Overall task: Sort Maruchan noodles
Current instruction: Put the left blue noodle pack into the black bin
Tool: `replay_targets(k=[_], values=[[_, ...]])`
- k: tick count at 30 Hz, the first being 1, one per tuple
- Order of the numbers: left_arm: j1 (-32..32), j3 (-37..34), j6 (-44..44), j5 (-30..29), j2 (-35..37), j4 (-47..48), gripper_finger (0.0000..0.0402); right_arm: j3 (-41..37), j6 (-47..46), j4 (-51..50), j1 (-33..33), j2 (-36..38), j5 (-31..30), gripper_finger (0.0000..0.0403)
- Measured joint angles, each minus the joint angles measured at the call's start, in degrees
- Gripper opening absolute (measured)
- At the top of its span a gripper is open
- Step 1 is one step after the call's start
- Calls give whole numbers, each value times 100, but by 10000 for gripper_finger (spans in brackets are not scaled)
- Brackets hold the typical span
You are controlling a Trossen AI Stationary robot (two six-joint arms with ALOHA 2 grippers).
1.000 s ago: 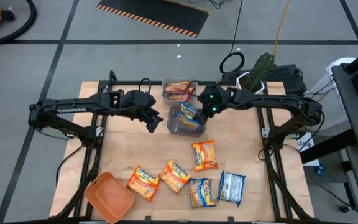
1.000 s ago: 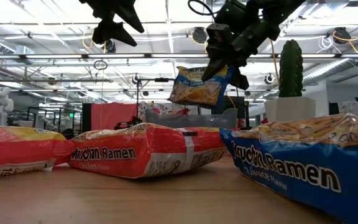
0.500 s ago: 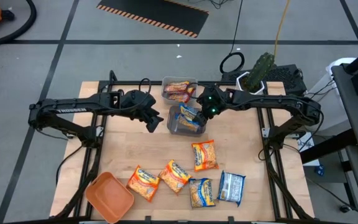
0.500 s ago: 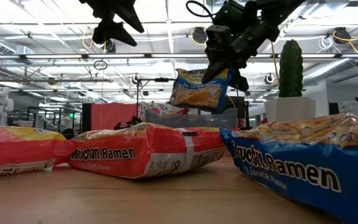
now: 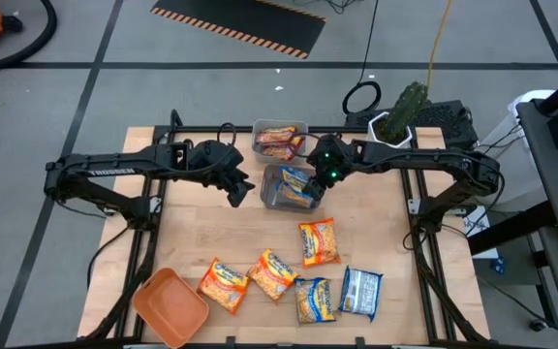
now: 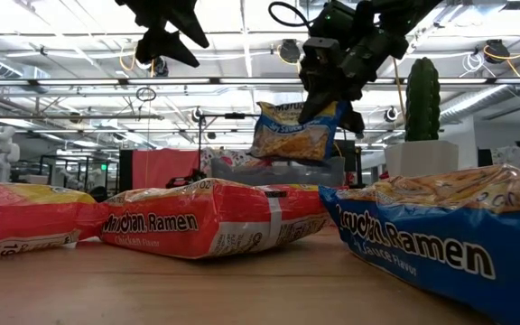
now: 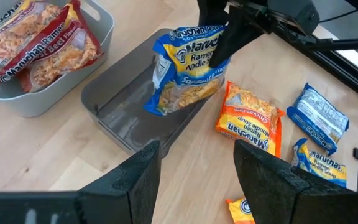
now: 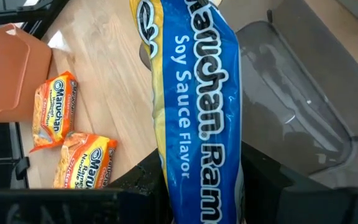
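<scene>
Blue pkt [image 6: 289, 133] shifted over clear bin [image 5: 279, 199] | R pincer [image 6: 325, 106] clamps pkt | L pincer [image 7: 194, 163] agape, empty

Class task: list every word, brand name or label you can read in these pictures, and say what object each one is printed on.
"Maruchan Ramen" and "Soy Sauce Flavor": blue packet held in the right claw.
"Maruchan Ramen": reddish packet lying on the table, low view.
"Maruchan": packets in the grey bin, left wrist view.
"Maruchan" and "Noodle Soup": orange packet on the table.
"TROSSEN": left arm, barely legible.
Smaller print on the packets is too small to read.
</scene>
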State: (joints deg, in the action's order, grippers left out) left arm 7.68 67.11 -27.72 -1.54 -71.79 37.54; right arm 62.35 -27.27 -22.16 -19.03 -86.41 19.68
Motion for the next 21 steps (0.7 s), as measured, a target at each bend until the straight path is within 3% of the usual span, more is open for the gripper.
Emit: replay_targets(k=[12,21], values=[[0,0,-202,54,0,14,207,0,95,-43,2,0,-31,134],[0,0,-268,63,0,39,207,0,217,-82,0,0,-339,197]])
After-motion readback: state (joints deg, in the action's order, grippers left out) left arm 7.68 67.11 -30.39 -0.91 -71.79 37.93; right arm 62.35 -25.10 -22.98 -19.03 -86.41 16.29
